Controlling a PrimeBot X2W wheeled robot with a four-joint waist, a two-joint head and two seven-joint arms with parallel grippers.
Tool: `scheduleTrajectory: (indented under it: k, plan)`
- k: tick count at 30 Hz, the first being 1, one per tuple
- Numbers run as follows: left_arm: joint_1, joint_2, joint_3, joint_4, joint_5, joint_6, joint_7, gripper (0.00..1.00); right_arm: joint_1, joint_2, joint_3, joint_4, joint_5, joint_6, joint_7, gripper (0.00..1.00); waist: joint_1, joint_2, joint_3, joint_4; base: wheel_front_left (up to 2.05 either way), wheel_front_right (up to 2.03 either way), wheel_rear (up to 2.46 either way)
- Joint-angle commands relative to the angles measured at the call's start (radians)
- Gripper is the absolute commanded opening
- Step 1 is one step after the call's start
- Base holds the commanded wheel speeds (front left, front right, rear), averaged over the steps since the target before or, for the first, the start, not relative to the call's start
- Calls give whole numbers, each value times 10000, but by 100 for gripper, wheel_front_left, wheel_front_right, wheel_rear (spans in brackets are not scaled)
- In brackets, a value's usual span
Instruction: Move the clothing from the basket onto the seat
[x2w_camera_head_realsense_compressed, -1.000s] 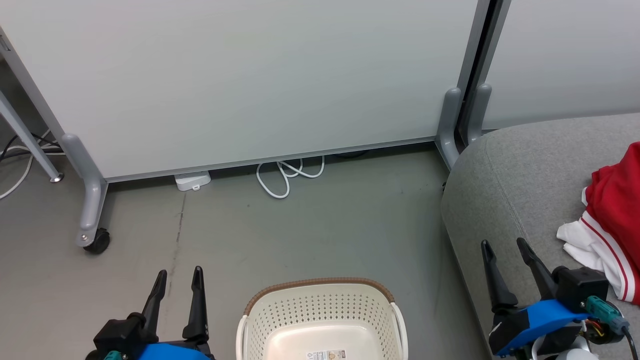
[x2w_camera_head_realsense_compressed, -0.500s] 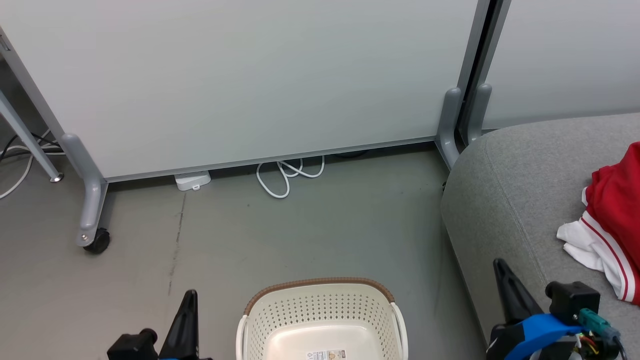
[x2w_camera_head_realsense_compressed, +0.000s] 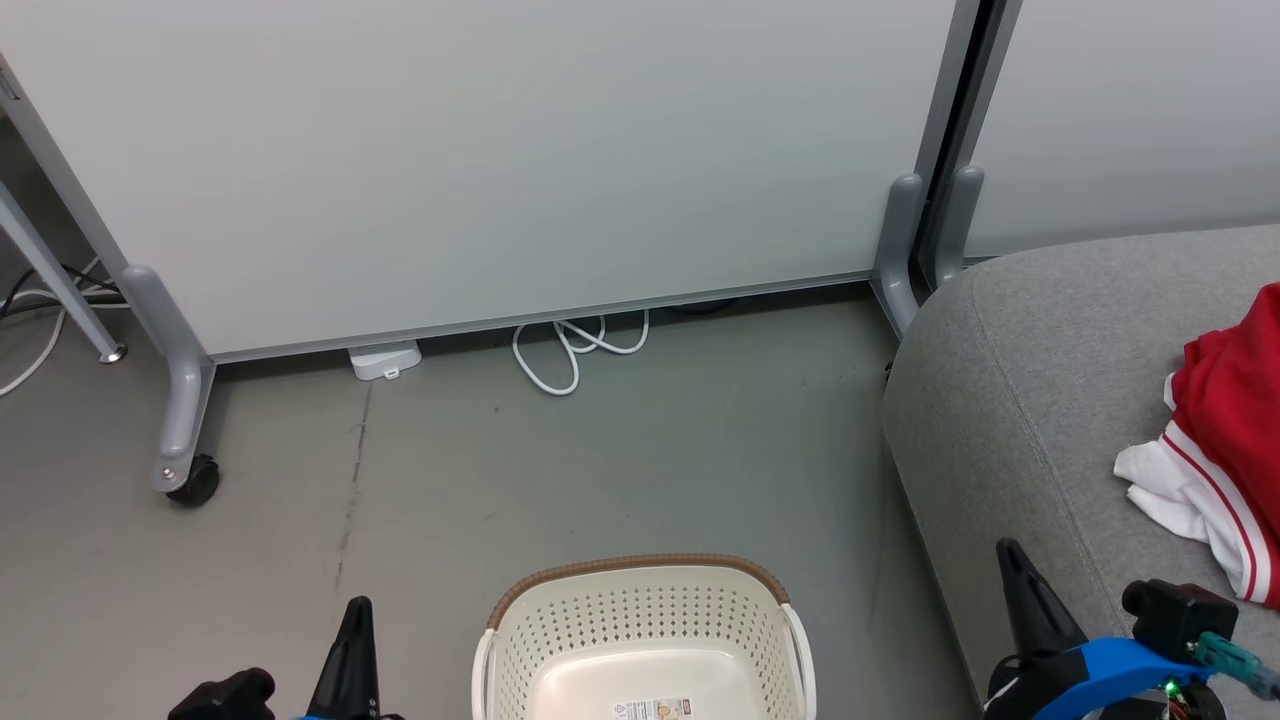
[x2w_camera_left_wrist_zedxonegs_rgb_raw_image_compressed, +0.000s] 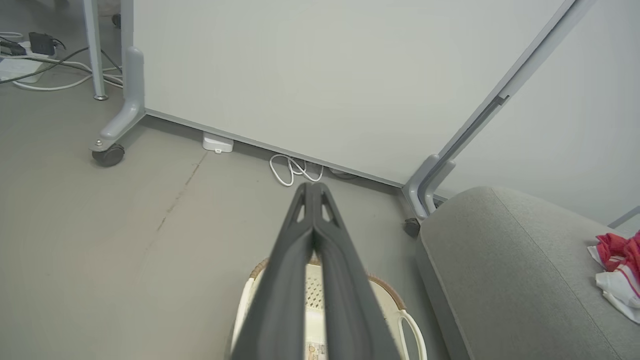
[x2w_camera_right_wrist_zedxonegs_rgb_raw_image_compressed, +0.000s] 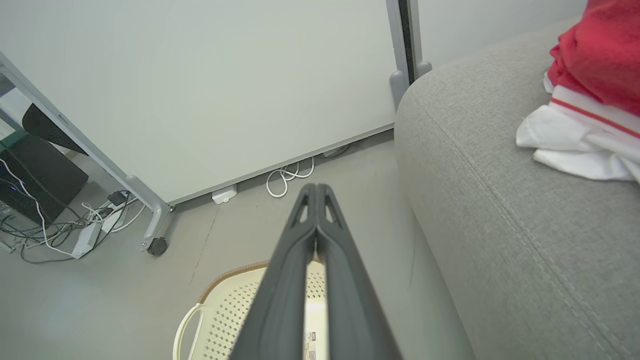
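Partition panels (x2w_camera_head_realsense_compressed: 500, 150), pale and set on grey wheeled feet, are seen across the back of the head view, with grey floor (x2w_camera_head_realsense_compressed: 650, 450) spread in front of them. At the right, the seat (x2w_camera_head_realsense_compressed: 1030, 400) is shown as a broad grey woven cushion with a rounded corner.

The basket (x2w_camera_head_realsense_compressed: 640, 625) is stood on the floor at the bottom centre, near the seat's side but not touching it. Its perforated cream walls and brown rim band are visible, and nothing but a printed label (x2w_camera_head_realsense_compressed: 655, 710) is seen on the part of its bottom that is in frame.

The clothing (x2w_camera_head_realsense_compressed: 1235, 400) is found on the seat at the far right, heaped red over white with striped trim. It is cut off by the frame edge, so it cannot be told whether 1 or 2 garments are there. From this the move is judged to be finished or nearly so.

The left gripper (x2w_camera_left_wrist_zedxonegs_rgb_raw_image_compressed: 313, 187) and the right gripper (x2w_camera_right_wrist_zedxonegs_rgb_raw_image_compressed: 316, 187) are each shown with their 2 dark fingers pressed together tip to tip, nothing held between them. Both are placed low at the bottom corners of the head view, on either side of the basket, probably because nothing is left to be carried.

A white cable (x2w_camera_head_realsense_compressed: 575, 350) is looped on the floor under the panels.
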Motion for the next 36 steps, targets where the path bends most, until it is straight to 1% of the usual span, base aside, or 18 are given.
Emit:
scheduleTrajectory:
  k: [1,20,28,29,30,36]
  plan:
    - [-333,14,85,-205,-336,-4,78,0,-251,-32,-49,-200,418,2,45,0,0,0,2,-1,0,0,0]
    - [-704,-35,553,-476,-3041,-9,850,0,-421,-47,-203,-355,3480,2,505,0,-1,0,36,-24,0,0,0]
    - [-844,-57,716,-574,-4017,-11,1133,0,-485,-52,-263,-402,4592,3,673,0,-1,0,50,-34,0,0,0]
    - [-844,-57,716,-574,-4017,-11,1133,0,-485,-52,-263,-402,4592,3,673,0,-1,0,50,-34,0,0,0]
    - [-867,-62,760,-597,-4249,-12,1198,0,-490,-54,-277,-412,4848,3,713,0,-1,0,53,-36,0,0,0]
    - [-953,-74,864,-655,-4806,-13,1364,0,-522,-58,-313,-439,5478,3,812,0,-1,0,62,-42,0,0,0]
